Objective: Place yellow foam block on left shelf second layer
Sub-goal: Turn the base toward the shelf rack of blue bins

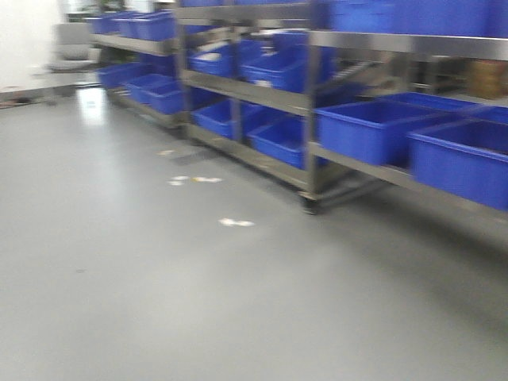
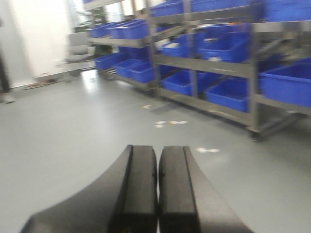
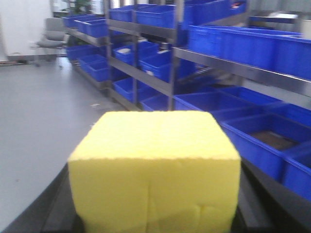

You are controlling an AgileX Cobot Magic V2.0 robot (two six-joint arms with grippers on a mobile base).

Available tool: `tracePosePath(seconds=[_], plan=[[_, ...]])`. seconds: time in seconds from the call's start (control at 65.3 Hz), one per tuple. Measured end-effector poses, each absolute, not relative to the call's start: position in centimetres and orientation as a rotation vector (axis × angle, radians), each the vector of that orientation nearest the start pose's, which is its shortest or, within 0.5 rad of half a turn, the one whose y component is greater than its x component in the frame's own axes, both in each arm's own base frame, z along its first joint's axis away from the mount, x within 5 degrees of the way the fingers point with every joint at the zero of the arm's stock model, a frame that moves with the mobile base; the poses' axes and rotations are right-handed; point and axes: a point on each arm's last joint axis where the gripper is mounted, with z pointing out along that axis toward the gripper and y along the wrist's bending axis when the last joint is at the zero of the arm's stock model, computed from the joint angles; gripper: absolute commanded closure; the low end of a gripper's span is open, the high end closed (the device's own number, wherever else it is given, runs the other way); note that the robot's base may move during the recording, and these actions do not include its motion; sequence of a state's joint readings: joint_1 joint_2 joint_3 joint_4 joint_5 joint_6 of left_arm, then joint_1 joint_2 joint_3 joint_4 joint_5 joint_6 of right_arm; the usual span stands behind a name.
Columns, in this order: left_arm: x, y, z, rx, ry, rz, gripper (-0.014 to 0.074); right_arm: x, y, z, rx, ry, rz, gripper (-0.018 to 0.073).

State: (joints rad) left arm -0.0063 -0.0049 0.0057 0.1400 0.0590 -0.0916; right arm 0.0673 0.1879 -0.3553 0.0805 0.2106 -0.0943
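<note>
The yellow foam block (image 3: 154,170) fills the lower middle of the right wrist view, held between the dark fingers (image 3: 265,199) of my right gripper (image 3: 154,204), which is shut on it. My left gripper (image 2: 157,165) is shut and empty, its two black fingers (image 2: 141,184) pressed together above the grey floor. Metal shelves (image 1: 246,91) with blue bins run along the right side in all views; the nearest shelf rail (image 3: 233,68) is ahead and to the right of the block. Neither gripper shows in the exterior view.
Blue plastic bins (image 1: 369,127) sit on every shelf layer, with a castor (image 1: 309,208) at the rack's foot. White scraps (image 1: 236,222) lie on the grey floor (image 1: 119,278). A grey chair (image 3: 51,36) stands far back left.
</note>
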Motion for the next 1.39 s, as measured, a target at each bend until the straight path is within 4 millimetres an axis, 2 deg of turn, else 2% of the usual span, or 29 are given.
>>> tracePosePath(seconds=[1.394], plan=[[5.63, 0.04, 20.62, 0.035, 1.543, 0.04, 0.046, 5.76, 0.54, 30.21, -0.077, 1.524, 0.054, 0.0096]])
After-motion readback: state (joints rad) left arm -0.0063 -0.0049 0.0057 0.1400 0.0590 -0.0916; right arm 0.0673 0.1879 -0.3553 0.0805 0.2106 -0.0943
